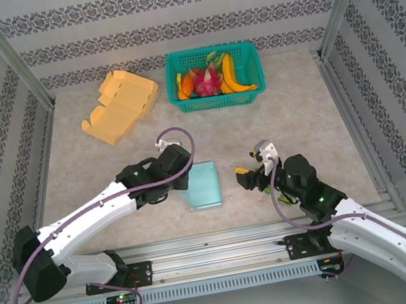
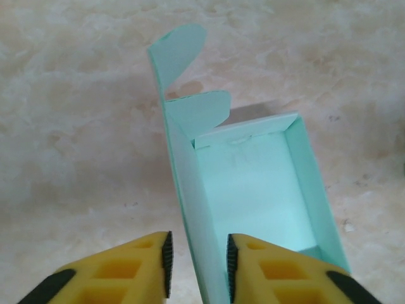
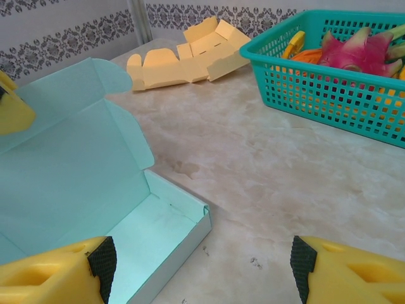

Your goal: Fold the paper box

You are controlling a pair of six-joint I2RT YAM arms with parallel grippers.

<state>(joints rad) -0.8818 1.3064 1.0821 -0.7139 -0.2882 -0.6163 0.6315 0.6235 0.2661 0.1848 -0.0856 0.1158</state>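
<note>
- The teal paper box (image 1: 205, 187) sits on the counter (image 1: 299, 120) at the near middle, between the two arms. Its tray lies flat and open, and its lid (image 3: 57, 171) stands upright along the left side.
- Two rounded flaps on the lid's far end stick out past the tray. One stands higher than the other.
- The left fingers (image 2: 199, 263) straddle the near end of the upright lid, one pad on each side, drawn in narrow. The right-hand pad lies against the panel, while a sliver of counter shows between the left-hand pad and the panel. I cannot tell whether the lid is firmly pinched.
- The right fingers (image 3: 202, 263) are spread wide and hold nothing. They hang well above bare counter just right of the box, apart from it, with the tray's right wall near the left-hand pad.
- An orange box blank (image 1: 119, 105) lies unfolded at the far left of the counter, well apart from the teal box.
- A green basket (image 1: 174, 86) stands at the far middle, just right of the orange blank. It holds fruit — a pink dragon fruit (image 1: 207, 81) and yellow bananas (image 1: 231, 75) among other pieces too small to name.
</note>
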